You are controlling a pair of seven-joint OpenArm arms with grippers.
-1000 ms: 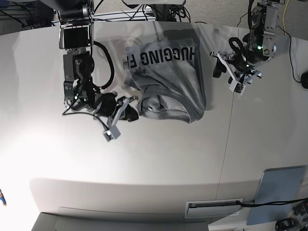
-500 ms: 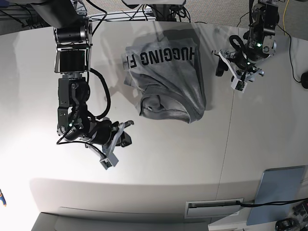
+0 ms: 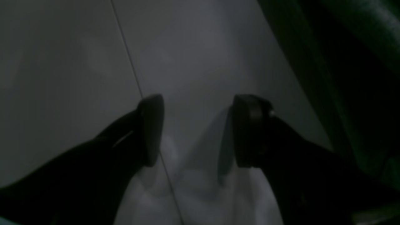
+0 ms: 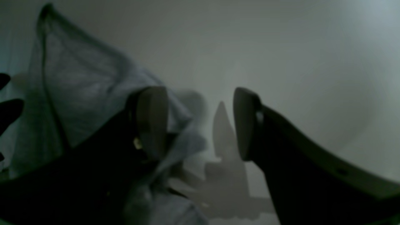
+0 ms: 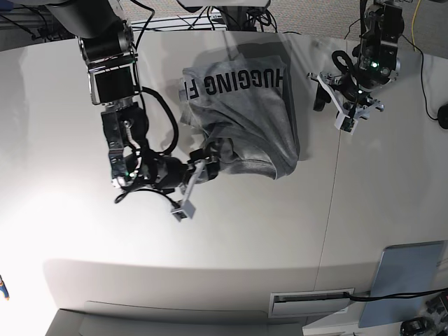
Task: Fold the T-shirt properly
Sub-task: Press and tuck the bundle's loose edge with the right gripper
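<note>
The T-shirt [image 5: 241, 115] lies crumpled beside our right gripper [image 5: 197, 182], whose jaws stand wide with one finger [image 4: 150, 120] against the grey cloth and nothing clamped between. Our left gripper [image 5: 334, 98] hovers well apart, jaws wide over the bare table [image 3: 62, 62].
</note>
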